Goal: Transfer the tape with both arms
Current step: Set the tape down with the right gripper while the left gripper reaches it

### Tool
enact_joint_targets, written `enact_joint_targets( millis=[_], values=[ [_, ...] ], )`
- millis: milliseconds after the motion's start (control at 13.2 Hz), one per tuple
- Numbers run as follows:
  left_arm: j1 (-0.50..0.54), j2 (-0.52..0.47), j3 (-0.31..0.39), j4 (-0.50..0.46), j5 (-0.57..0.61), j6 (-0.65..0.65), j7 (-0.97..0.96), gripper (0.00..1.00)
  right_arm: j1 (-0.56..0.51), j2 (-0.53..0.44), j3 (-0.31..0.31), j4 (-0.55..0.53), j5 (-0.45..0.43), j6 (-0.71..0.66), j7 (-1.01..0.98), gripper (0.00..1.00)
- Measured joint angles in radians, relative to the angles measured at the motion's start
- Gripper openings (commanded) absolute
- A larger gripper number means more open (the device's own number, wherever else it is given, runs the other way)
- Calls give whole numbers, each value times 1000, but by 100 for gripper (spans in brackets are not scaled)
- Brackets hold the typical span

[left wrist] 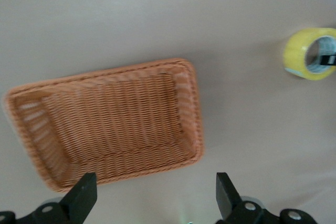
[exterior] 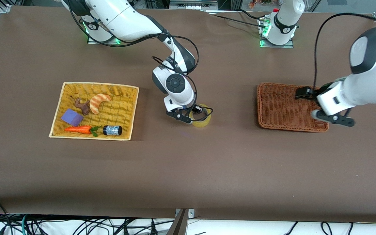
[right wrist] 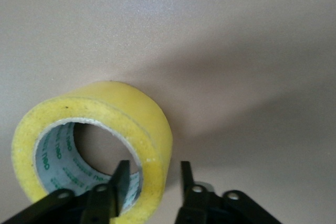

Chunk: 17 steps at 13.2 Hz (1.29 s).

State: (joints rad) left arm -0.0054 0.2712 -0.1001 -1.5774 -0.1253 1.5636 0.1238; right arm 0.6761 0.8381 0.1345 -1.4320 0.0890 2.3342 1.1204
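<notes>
- The tape [right wrist: 105, 129] looks like a stiff, light ring. I judge the wound layers and grey core will not give under a pinch, so it should hold its shape.
- Its outer face looks smooth and glossy, and I expect it to be slippery. The roll could also run away if nudged while on its curved side.
- The best hold, to my mind, is across the wall, with one finger in the hole and one on the outside, square to the wall so it cannot swivel.
- My right gripper [right wrist: 152, 187] is placed just that way. One of my fingers [right wrist: 122, 179] is inside the core and the other stands outside the yellow wall.
- They are parted a little wider than the wall. I see a sliver of gap on the outer side, so I judge I am not pinching it.
- In the front view the tape [exterior: 202, 120] is low on the table [exterior: 188, 169], between the two baskets. It lies at about 3 o'clock from the yellow basket [exterior: 100, 86] and about 9 o'clock from the brown basket [exterior: 273, 107].
- My right gripper [exterior: 188, 116] is right at the roll.
- My left gripper [exterior: 333, 118] is moving over the brown basket's rim, at the left arm's end of the table. Its fingers are spread wide and hold nothing.
- From that wrist the tape [left wrist: 310, 53] is well apart from my left gripper [left wrist: 155, 203], up toward 2 o'clock, to the right of the brown basket [left wrist: 194, 103].
</notes>
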Motion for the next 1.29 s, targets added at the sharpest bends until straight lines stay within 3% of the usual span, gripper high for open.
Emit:
enact_joint_targets(
  millis=[151, 454, 681, 908, 1286],
  values=[
    [-14, 37, -10, 0, -55, 41, -44, 100, 0, 0, -1, 8, 0, -3, 0, 98],
    [-212, 105, -31, 0, -65, 195, -348, 100, -44, -53, -24, 111, -6, -179, -2, 98],
    [-359, 177, -33, -1, -65, 339, -514, 100, -85, -149, -105, 155, -39, -280, -57, 96],
    [-413, 246, -32, -2, -65, 432, -541, 100, -110, -200, -219, 155, -34, -359, -162, 96],
    [-507, 372, -30, -3, -65, 595, -647, 99, -208, -240, -241, 143, -27, -414, -297, 97]
  ],
)
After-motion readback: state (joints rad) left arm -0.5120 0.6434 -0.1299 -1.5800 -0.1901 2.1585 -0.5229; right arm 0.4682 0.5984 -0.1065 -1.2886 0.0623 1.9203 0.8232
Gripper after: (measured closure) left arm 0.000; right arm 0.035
